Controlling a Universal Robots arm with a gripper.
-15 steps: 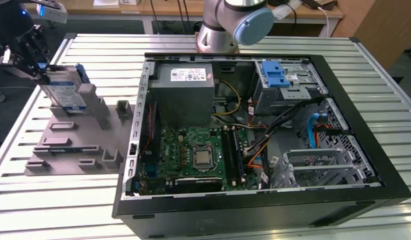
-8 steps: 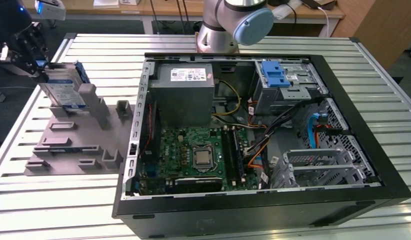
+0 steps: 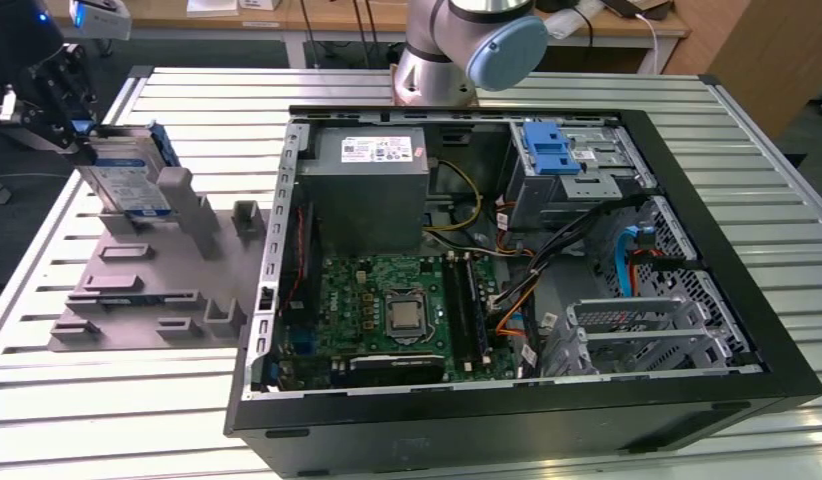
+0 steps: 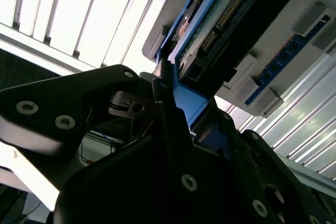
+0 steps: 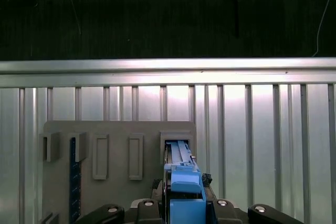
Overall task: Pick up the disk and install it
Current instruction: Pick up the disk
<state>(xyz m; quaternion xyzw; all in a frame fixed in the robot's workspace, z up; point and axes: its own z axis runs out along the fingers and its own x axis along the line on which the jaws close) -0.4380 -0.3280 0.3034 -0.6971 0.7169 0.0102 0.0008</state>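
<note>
The disk (image 3: 124, 175) stands on edge at the back of the grey fixture (image 3: 158, 290), at the exterior view's left. It is silver with a white-and-blue label and a blue carrier bracket. My gripper (image 3: 80, 135) is at the disk's top edge, shut on the blue bracket. In the first wrist view the blue carrier (image 5: 184, 182) sits between my fingers, and its far end reaches into a fixture slot (image 5: 177, 139). The second wrist view shows the disk's circuit-board side (image 4: 210, 30), with a black finger (image 4: 164, 98) pressed on the bracket. The disk is not lifted clear of the slot.
An open black computer case (image 3: 731, 210) lies to the exterior view's right, with a motherboard (image 3: 391, 310), a grey power-supply box (image 3: 371, 165) and a drive cage with a blue latch (image 3: 558, 150). The arm's base (image 3: 451, 50) stands behind it. A slatted metal table (image 3: 118, 410) carries everything.
</note>
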